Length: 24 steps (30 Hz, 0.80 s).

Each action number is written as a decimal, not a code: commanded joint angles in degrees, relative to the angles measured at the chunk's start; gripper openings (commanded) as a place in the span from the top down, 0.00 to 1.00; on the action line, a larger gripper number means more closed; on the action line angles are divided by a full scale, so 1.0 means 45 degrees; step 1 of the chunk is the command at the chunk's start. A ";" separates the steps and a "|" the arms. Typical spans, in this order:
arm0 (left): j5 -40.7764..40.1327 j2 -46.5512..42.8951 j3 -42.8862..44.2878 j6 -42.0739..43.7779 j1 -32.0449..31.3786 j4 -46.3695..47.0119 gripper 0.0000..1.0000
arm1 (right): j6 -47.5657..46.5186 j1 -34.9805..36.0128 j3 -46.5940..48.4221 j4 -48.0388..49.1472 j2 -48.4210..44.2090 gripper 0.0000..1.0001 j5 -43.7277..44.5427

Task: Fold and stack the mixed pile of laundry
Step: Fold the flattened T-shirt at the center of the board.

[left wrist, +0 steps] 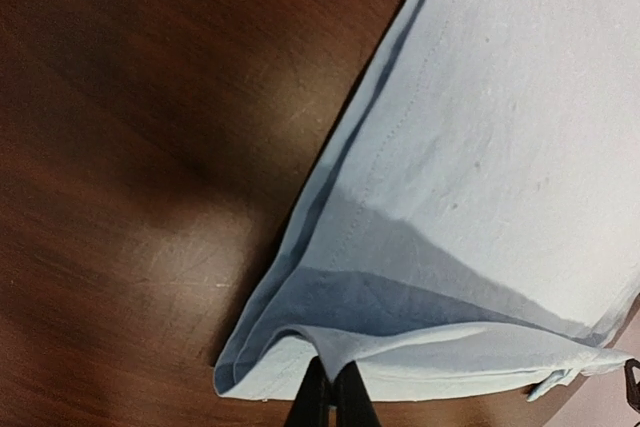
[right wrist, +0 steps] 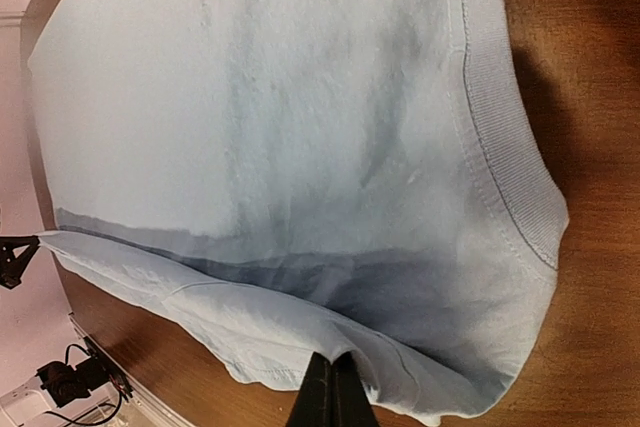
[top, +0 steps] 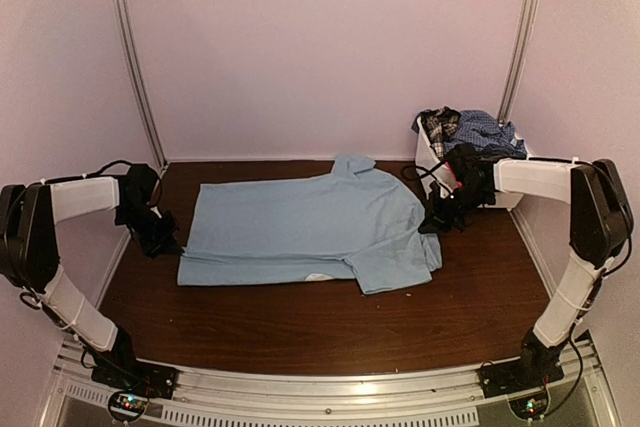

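T-shirt [top: 310, 232]: light blue, laid out flat and sideways mid-frame in the top view, hem toward the left, neck toward the right, one sleeve poking up and one down.
Left claw [left wrist: 330, 392]: pressed together on the hem edge. The wrist cam shows the cloth pulled up a bit right at the tips, with a shadow under the fold.
Right claw [right wrist: 333, 387]: same deal at the neck end, pinching the tee's edge close to the ribbed collar.
Rest of the pile: blue check shirt [top: 485, 132] and a black-white plaid piece [top: 438, 127], bunched up together at the upper right.
Basket [top: 426, 157]: white, holds that bunch, just behind the right arm.
Table [top: 300, 327]: dark wood, tee lying straight on it.
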 commanded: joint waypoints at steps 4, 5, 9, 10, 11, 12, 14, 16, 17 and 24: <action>-0.0025 0.0543 0.0433 0.0347 0.0176 0.0450 1.00 | -0.0301 -0.0159 0.0593 0.0079 0.0625 1.00 -0.0133; -0.0021 0.0612 0.0460 0.0351 0.0178 0.0479 1.00 | -0.0317 -0.0174 0.0614 0.0088 0.0691 1.00 -0.0131; -0.0001 0.0798 0.0440 0.0409 0.0195 0.0572 1.00 | -0.0378 -0.0179 0.0599 0.0120 0.0849 1.00 -0.0116; -0.0004 0.0823 0.0419 0.0410 0.0186 0.0606 1.00 | -0.0398 -0.0179 0.0587 0.0120 0.0888 1.00 -0.0090; -0.0020 0.0848 0.0388 0.0408 0.0192 0.0635 1.00 | -0.0413 -0.0194 0.0550 0.0153 0.0922 1.00 -0.0073; -0.0018 0.0868 0.0362 0.0409 0.0188 0.0655 1.00 | -0.0402 -0.0198 0.0525 0.0190 0.0985 1.00 -0.0097; -0.0015 0.0879 0.0332 0.0410 0.0195 0.0647 1.00 | -0.0412 -0.0198 0.0551 0.0251 0.1064 1.00 -0.0187; -0.0024 0.0831 0.0317 0.0393 0.0196 0.0639 1.00 | -0.0401 -0.0199 0.0623 0.0242 0.1063 1.00 -0.0210; -0.0026 0.0792 0.0338 0.0374 0.0205 0.0641 1.00 | -0.0401 -0.0199 0.0690 0.0214 0.1039 1.00 -0.0226; -0.0090 0.0787 0.0493 0.0369 0.0234 0.0564 1.00 | -0.0524 -0.0211 0.1164 0.0064 0.1336 1.00 -0.0233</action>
